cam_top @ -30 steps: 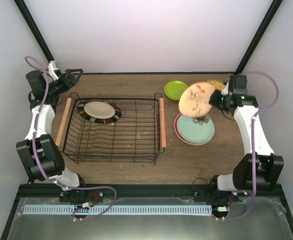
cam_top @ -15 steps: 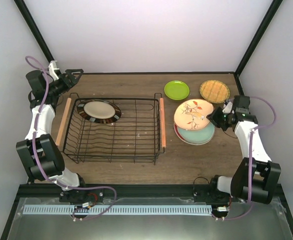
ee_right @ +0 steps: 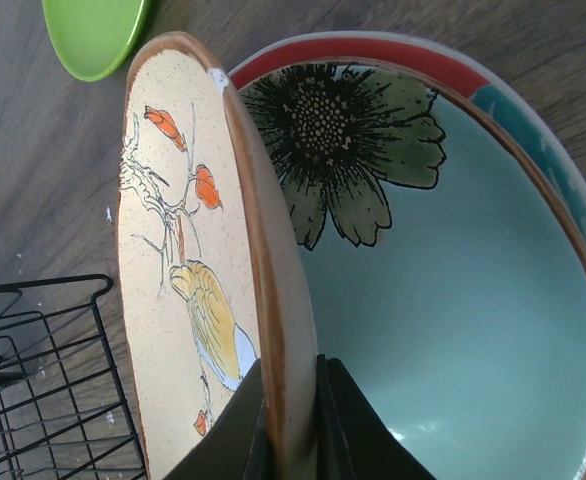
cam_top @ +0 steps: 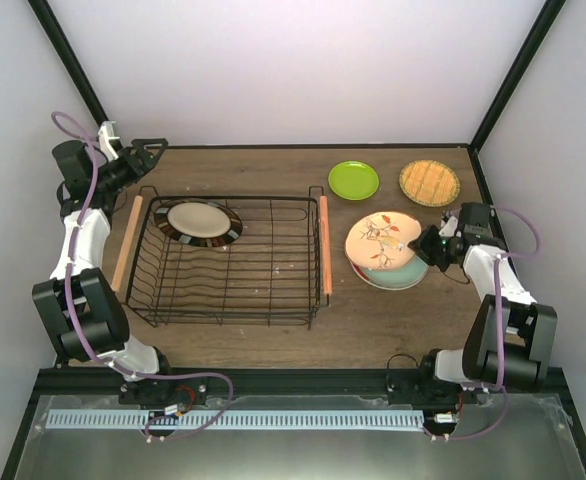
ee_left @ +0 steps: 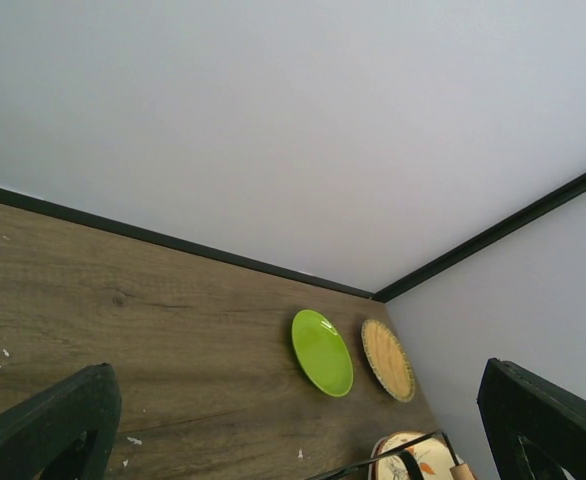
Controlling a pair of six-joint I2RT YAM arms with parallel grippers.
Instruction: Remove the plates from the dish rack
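One dish rack [cam_top: 228,262], well left of the fingers of my right gripper [ee_right: 291,395], holds the striped-rim plate [cam_top: 203,221]; the beige plate [ee_right: 178,300], its rim clamped between those fingers, tilts over the flowered plate [ee_right: 453,300] just beneath them, and the fingers of my left gripper [cam_top: 145,152] stand wide apart.

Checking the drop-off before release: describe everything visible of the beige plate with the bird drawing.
The beige plate is round, speckled cream with a brown rim, apparently glazed ceramic, painted with a yellow bird, branches and orange leaves. It tilts over the flowered teal plate right of the dish rack, the right tool shut on its rim. Whether it touches that plate is unclear.
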